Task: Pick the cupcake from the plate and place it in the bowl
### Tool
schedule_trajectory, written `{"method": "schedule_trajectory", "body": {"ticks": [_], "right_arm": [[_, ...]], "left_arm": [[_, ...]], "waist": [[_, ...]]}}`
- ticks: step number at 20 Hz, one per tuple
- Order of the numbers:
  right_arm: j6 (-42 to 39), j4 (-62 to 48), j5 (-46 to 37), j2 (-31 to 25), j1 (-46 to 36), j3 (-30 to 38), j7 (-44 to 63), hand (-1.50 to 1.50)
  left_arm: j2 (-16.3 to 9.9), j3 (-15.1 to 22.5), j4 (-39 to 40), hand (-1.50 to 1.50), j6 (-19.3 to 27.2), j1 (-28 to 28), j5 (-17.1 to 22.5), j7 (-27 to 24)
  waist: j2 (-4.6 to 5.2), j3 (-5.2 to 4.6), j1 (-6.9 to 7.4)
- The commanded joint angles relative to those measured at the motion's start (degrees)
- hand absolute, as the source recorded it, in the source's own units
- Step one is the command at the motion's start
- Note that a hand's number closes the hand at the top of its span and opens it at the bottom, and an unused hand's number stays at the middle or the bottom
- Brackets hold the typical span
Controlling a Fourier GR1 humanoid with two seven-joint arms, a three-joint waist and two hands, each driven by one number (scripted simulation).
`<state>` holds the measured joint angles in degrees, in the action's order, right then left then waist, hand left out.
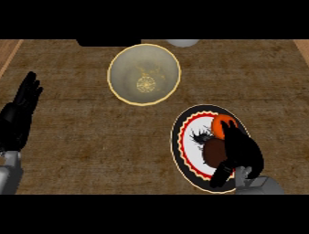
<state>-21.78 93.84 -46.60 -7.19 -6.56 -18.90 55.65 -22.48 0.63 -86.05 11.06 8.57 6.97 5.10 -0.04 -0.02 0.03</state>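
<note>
Head view of the tabletop [69,151], a brown woven surface with pale wooden strips along its left and right edges. The plate [188,153], round with a black rim and a red-and-white patterned band, served as the landmark. The cupcake [219,127], with orange top and dark brown base, sat on the plate toward its right side. The right robot hand [242,151] lay over the plate's right half, its fingers and thumb spread open beside the cupcake and hiding part of it. The bowl [145,74], pale cream with a gold rim and a gold motif at its centre, stood above and to the left of the plate, apart from it. The left robot hand [15,119] rested far to the left of the plate, near the tabletop's left edge, with fingers straight and holding nothing.
</note>
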Motion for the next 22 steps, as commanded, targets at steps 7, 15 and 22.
{"method": "schedule_trajectory", "body": {"ticks": [7,15,22], "right_arm": [[1.4,-5.9,-4.2,1.6,-0.8,3.5,-1.6,-1.5],[2.1,-12.0,-1.8,2.4,-2.0,4.8,-9.5,1.5],[8.5,-19.0,-4.1,3.4,-5.7,6.7,-13.8,1.5]], "left_arm": [[1.9,-3.9,0.1,0.0,-2.6,2.7,-2.4,2.4],[4.1,-3.0,-2.6,0.0,-1.5,0.8,-4.9,2.9],[2.8,-5.5,-4.1,0.0,-5.4,-3.0,-3.1,1.2]], "waist": [[0.05,0.02,-0.09],[0.04,0.04,0.03],[0.07,0.03,0.34]]}}
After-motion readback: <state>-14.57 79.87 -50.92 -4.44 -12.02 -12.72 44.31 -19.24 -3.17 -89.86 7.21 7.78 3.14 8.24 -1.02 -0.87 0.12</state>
